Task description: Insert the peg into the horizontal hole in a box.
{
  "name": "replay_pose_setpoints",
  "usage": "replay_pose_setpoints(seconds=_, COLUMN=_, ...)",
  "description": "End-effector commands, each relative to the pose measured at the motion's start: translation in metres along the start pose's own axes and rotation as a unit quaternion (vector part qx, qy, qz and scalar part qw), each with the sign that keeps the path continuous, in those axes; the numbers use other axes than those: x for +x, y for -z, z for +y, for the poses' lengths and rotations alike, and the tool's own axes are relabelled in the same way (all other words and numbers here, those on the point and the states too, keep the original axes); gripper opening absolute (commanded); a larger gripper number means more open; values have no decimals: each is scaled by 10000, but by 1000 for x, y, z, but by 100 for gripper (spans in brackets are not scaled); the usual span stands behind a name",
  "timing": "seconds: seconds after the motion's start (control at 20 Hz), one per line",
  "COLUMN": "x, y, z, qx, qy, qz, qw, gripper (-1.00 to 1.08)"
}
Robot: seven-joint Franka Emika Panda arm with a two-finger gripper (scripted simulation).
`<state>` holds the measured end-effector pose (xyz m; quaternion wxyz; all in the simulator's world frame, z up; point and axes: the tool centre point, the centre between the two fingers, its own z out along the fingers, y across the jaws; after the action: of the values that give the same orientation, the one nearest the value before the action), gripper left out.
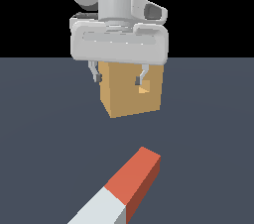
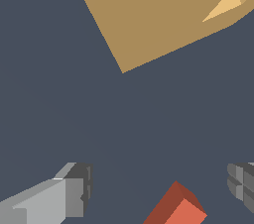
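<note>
The peg is being seen nearest the camera in the exterior view, lying flat on the dark slate floor. Its red-orange half is being pointed away from the camera, toward the box, while its pale grey-white half is being cut off by the lower edge of the picture. Nothing is being held against the peg; it is lying free, well apart from the box.

Farther back, the tan box is being shown resting on the floor, with the hole appearing as a small, lighter tan square opening in the face turned toward the camera.

The gripper is being held above the floor in front of the box, so that the box's upper part is being partly covered by the white hand. The fingers are being kept wide apart, with nothing between them.

In the wrist view, the two fingertips are being seen spread at either side, the peg's red end is showing between them at the frame's edge, and the box with its hole is lying beyond.
</note>
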<state>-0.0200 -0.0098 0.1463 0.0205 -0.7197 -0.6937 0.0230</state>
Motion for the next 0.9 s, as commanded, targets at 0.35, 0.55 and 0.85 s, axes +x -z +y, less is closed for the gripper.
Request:
replay_pose_setpoints(seconds=0.35, x=-34, y=-12, z=7, qx=-45, qy=-470, qz=11, qw=9989, gripper=100)
replay_pose_setpoints(seconds=0.55, x=-85, y=-29, z=12, qx=-112, qy=-1178, qz=31, qw=9930, gripper=100)
replay_pose_setpoints(seconds=0.85, x=-176, y=-61, z=2, qx=-228, qy=-2417, qz=76, qw=9701, gripper=100)
